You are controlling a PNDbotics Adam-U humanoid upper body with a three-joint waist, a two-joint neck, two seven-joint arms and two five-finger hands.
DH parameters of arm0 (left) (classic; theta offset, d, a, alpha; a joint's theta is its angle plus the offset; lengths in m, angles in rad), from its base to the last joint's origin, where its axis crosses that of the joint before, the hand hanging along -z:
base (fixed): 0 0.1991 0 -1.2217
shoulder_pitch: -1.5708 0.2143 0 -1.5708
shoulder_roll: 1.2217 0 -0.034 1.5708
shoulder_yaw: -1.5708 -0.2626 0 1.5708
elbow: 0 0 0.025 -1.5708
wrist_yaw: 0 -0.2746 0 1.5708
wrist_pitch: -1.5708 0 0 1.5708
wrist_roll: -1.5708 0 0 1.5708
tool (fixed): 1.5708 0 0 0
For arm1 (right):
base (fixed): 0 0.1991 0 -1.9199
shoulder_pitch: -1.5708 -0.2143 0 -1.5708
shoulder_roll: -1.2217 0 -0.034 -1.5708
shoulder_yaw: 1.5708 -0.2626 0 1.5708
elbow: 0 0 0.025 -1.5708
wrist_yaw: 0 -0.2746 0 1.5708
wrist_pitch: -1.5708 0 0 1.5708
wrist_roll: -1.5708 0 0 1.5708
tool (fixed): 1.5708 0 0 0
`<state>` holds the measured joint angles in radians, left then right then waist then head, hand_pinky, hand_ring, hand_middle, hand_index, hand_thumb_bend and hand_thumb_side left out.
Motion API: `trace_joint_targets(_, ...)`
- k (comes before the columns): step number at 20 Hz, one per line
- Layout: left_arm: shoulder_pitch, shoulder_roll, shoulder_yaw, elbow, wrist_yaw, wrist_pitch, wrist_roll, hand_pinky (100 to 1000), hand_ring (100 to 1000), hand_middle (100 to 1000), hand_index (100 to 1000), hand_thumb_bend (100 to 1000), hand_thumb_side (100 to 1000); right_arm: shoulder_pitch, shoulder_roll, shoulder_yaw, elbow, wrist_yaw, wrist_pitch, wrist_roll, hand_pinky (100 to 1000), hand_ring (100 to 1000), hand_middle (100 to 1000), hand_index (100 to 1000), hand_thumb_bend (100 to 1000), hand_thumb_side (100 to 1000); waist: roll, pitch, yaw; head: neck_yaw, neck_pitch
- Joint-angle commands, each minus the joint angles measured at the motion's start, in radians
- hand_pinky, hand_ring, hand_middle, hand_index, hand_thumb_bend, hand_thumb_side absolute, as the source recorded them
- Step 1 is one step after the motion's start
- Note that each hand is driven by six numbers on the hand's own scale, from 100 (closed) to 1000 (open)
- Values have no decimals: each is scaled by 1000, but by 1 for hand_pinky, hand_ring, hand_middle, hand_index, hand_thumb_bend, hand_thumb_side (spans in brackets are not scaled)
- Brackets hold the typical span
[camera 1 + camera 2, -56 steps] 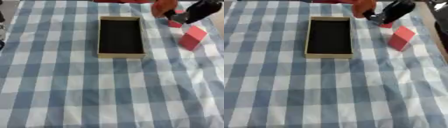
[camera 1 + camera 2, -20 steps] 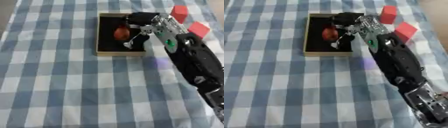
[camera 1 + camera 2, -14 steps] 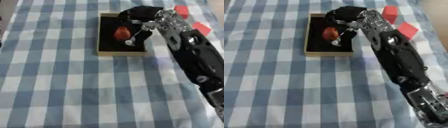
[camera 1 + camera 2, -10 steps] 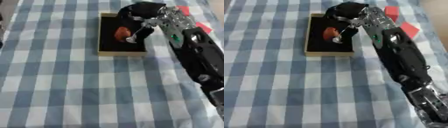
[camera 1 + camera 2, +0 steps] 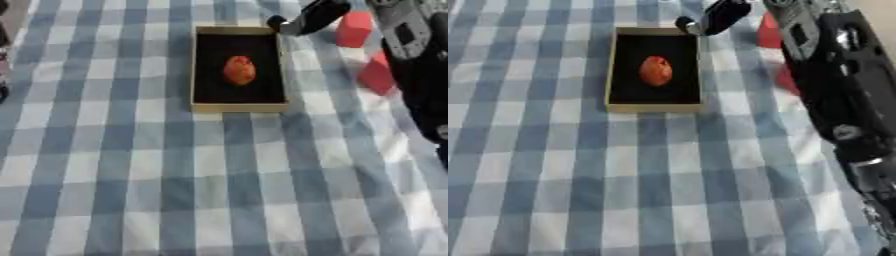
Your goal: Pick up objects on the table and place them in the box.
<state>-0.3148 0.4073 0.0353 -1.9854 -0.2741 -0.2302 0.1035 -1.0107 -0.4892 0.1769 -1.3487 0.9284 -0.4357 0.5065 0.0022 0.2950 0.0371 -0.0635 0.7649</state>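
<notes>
Fingers of the robot's black right hand (image 5: 306, 19) extend fairly straight and hold nothing, tips over the far right corner of the shallow tan cardboard box with a black interior (image 5: 194, 70). Inside the box, near its middle, lies a small orange-red rounded object (image 5: 239, 70) (touching no wall). Two red blocks (image 5: 354, 29) sit right of the box, partly hidden by the arm. Blue-and-white checked cloth (image 5: 175, 190) lies open across the near side and left.

An oval object (image 5: 239, 70) lies in the box (image 5: 199, 68), blocks (image 5: 354, 29) right.
</notes>
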Motion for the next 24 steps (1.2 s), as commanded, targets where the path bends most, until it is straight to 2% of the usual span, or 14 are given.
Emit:
trace_joint_targets(1, 0, 37, 6, -15, -5, 0, 3, 702, 783, 647, 641, 100, 557, 15, -136, -13, -54, -103, 6, 32, 610, 860, 868, 946, 268, 514, 1, -24, -6, 1, 5)
trace_joint_targets(6, 8, 51, 6, -15, -11, -2, 6, 703, 784, 648, 642, 100, 555, 116, -299, -11, -91, -205, 13, 66, 696, 892, 879, 949, 272, 677, 2, -25, -20, 7, 5)
trace_joint_targets(11, 10, 60, 6, -15, -16, -4, 10, 703, 784, 649, 642, 100, 554, 225, -403, -40, -105, -230, 31, 59, 737, 906, 882, 950, 285, 736, 3, -25, -27, 15, 5)
trace_joint_targets(15, 11, 62, 7, -15, -17, -4, 12, 703, 785, 649, 642, 100, 554, 290, -434, -67, -80, -221, 53, 39, 766, 921, 888, 952, 274, 806, 3, -25, -29, 22, 5)
trace_joint_targets(19, 10, 61, 7, -15, -16, -5, 11, 703, 785, 650, 642, 100, 554, 313, -437, -69, -44, -203, 58, 28, 782, 930, 891, 956, 281, 846, 5, -27, -29, 22, 4)
trace_joint_targets(23, 11, 58, 8, -15, -15, -4, 11, 703, 785, 650, 642, 100, 554, 321, -432, -68, -6, -171, 66, 8, 788, 931, 889, 968, 358, 820, 6, -26, -28, 21, 2)
trace_joint_targets(24, 10, 57, 7, -15, -15, -4, 10, 703, 785, 650, 642, 100, 552, 321, -429, -67, 5, -165, 70, 2, 781, 929, 888, 971, 352, 802, 6, -26, -28, 21, 2)
